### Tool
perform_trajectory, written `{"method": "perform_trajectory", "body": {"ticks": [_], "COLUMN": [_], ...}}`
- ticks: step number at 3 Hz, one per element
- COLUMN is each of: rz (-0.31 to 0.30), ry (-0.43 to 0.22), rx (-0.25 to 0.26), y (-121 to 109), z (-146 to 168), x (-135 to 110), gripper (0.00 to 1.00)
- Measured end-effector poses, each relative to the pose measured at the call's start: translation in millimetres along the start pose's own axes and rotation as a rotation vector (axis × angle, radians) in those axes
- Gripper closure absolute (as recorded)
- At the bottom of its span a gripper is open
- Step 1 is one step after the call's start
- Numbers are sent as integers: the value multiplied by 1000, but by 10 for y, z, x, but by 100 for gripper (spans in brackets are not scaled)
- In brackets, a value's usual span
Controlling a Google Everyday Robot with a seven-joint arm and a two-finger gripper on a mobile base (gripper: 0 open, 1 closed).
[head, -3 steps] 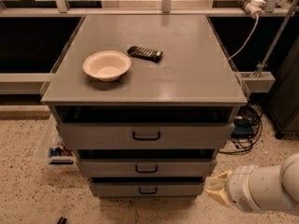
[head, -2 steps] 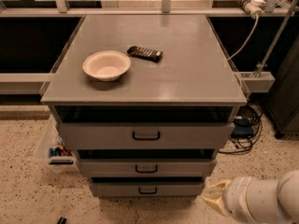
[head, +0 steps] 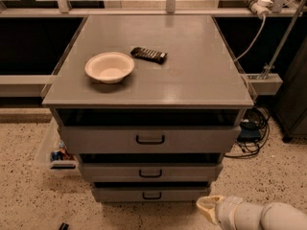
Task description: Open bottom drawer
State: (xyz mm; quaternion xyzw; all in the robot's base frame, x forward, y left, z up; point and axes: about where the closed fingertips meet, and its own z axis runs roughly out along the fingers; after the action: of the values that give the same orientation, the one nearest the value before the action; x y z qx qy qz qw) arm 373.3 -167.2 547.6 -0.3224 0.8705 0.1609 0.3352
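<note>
The bottom drawer (head: 151, 194) is the slimmest grey front of three, low on the cabinet, with a small black loop handle (head: 151, 195) at its centre. It looks closed. My gripper (head: 207, 208) shows as a cream tip on a white arm (head: 261, 217) at the lower right. It sits just right of and slightly below the drawer's right end, apart from the handle.
A middle drawer (head: 150, 172) and a wide top drawer (head: 149, 139) lie above. On the cabinet top (head: 192, 75) are a white bowl (head: 109, 67) and a dark remote-like object (head: 148, 54). A clear bin (head: 53, 152) stands at the left, cables (head: 252, 135) at the right. The floor is speckled.
My arm and gripper have moved down and leftward, toward the lower right corner of the cabinet. The drawers have not moved.
</note>
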Motion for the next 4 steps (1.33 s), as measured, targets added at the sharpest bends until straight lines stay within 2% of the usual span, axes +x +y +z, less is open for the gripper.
{"method": "perform_trajectory", "body": {"ticks": [1, 2, 3, 4], "rz": [76, 129, 129, 144], "ry": [-81, -102, -102, -111], "rx": [102, 144, 144, 149], "y": [-604, -1144, -1143, -1189], "z": [457, 978, 977, 1105], "x": [70, 124, 124, 209], "gripper": [100, 100, 100, 100]}}
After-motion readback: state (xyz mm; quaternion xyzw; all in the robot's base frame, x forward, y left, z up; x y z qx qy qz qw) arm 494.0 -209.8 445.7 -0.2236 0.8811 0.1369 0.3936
